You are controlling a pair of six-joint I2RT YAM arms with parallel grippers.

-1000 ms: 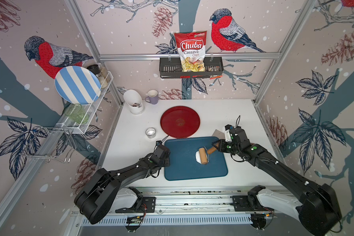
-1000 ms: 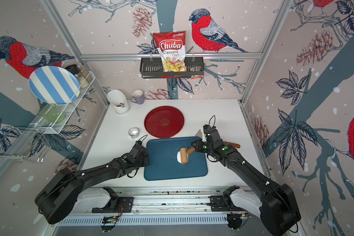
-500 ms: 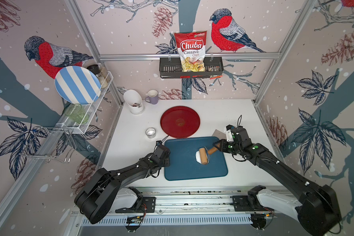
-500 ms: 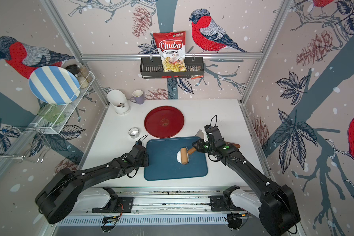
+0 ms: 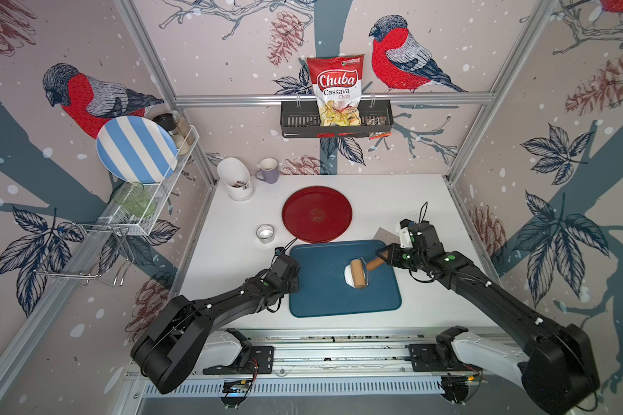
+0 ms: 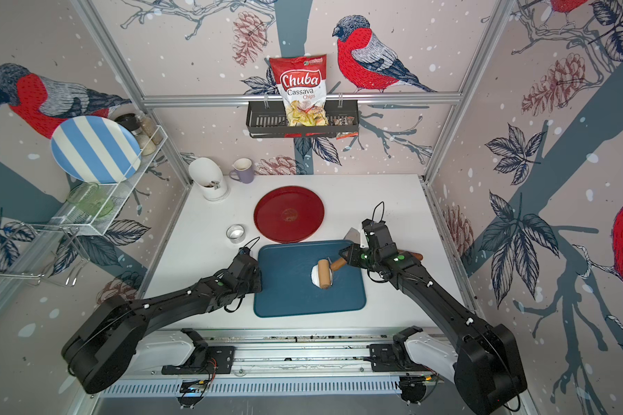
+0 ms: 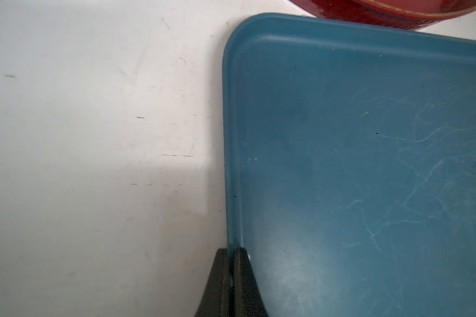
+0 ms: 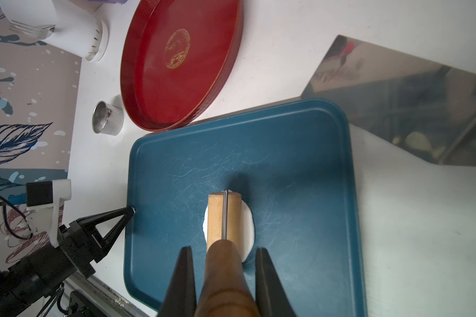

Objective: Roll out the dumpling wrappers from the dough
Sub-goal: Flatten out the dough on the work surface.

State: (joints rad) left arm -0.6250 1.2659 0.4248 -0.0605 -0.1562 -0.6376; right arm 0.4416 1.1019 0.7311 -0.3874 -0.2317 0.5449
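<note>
While the left gripper [image 7: 233, 251] pinches the tray [image 7: 232, 137] by its rim, the right gripper [image 8: 223, 249] clamps the roller [image 8: 216, 216] on mid-tray dough [image 8: 249, 227].

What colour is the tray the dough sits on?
Dark teal-blue; the rectangular plastic tray shows best in the right wrist view.

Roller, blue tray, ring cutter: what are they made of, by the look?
The roller looks like wood: pale bare drum, darker glossy handle. The blue tray is probably plastic, matte, with fine pale scratches. The ring cutter is metal, shiny and reflective.
</note>
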